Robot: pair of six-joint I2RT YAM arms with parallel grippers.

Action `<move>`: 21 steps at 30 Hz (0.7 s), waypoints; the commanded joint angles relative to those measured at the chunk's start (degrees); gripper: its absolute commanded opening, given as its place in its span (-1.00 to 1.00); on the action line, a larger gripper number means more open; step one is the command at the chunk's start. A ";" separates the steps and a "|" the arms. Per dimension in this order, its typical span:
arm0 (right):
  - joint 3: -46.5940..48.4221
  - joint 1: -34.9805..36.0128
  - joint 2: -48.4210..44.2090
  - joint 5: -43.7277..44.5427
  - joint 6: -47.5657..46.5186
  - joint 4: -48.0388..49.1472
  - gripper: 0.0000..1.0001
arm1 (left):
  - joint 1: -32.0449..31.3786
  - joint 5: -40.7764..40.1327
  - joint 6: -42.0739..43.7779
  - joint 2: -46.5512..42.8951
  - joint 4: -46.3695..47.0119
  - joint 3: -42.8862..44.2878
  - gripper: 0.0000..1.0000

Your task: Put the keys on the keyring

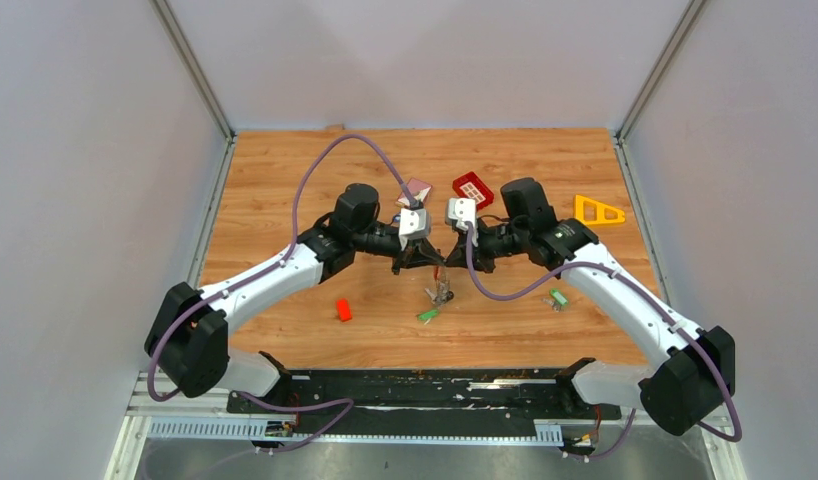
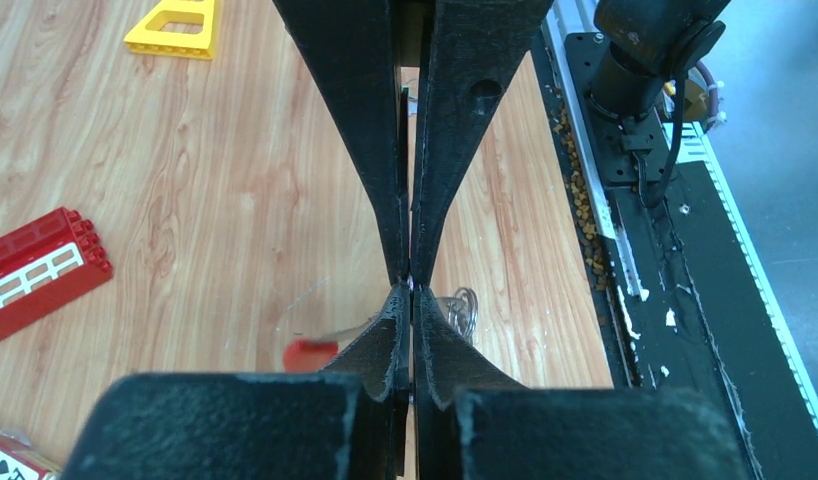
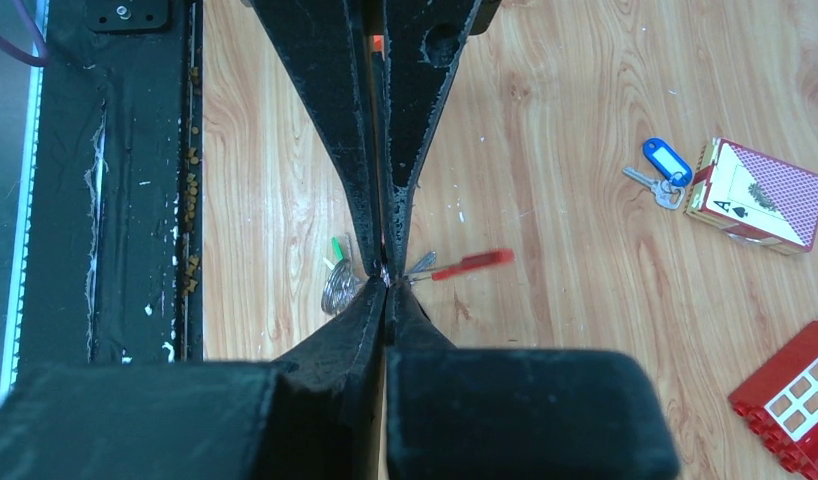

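Overhead, the two arms met tip to tip above the middle of the table (image 1: pixel 285 190). The left fingers (image 2: pixel 385 340) were pressed fully shut, and so were the right fingers (image 3: pixel 365 320), with both pairs of tips touching at one spot. The keyring (image 1: pixel 442 292) sat right at that meeting point. Its metal ring (image 3: pixel 337 290) showed on one side of the tips and its glossy red piece (image 3: pixel 475 263) stuck out on the other. Whether either pair of fingers actually pinched it, I could not tell.

One green key (image 1: pixel 427 315) hung from the keyring, on the side nearer the arm bases. A second green key (image 1: pixel 558 297) lay well apart from it, beside the right arm. A blue key (image 3: pixel 665 165) rested just beside a pack of cards (image 3: pixel 755 195). Only the first of the three appeared to be on the ring.

A small red block (image 1: pixel 343 310) lay near the left arm. A red gridded tray (image 1: pixel 472 188) and a yellow triangle (image 1: pixel 598 210) sat farther back.
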 commanded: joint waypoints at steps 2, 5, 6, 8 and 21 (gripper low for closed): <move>0.24 0.33 -1.84 -1.87 -0.03 3.28 -1.00 | -0.36 0.16 1.59 0.02 0.39 1.30 -1.00; -0.02 0.33 -2.41 -0.58 0.91 4.21 -0.91 | -0.33 -0.02 0.42 -0.79 2.18 0.13 -1.00; -0.34 0.14 -2.79 -0.10 1.39 4.83 -0.84 | -0.13 0.03 -0.78 -1.38 4.19 -0.93 -1.00; -1.41 -0.51 -4.01 0.05 3.10 6.71 -0.59 | 0.43 0.50 -6.02 -2.77 12.31 -4.25 -1.00; -8.34 -3.93 -10.03 -10.91 7.74 16.75 -0.31 | 2.98 -0.65 -43.21 -3.38 65.29 -19.20 -1.00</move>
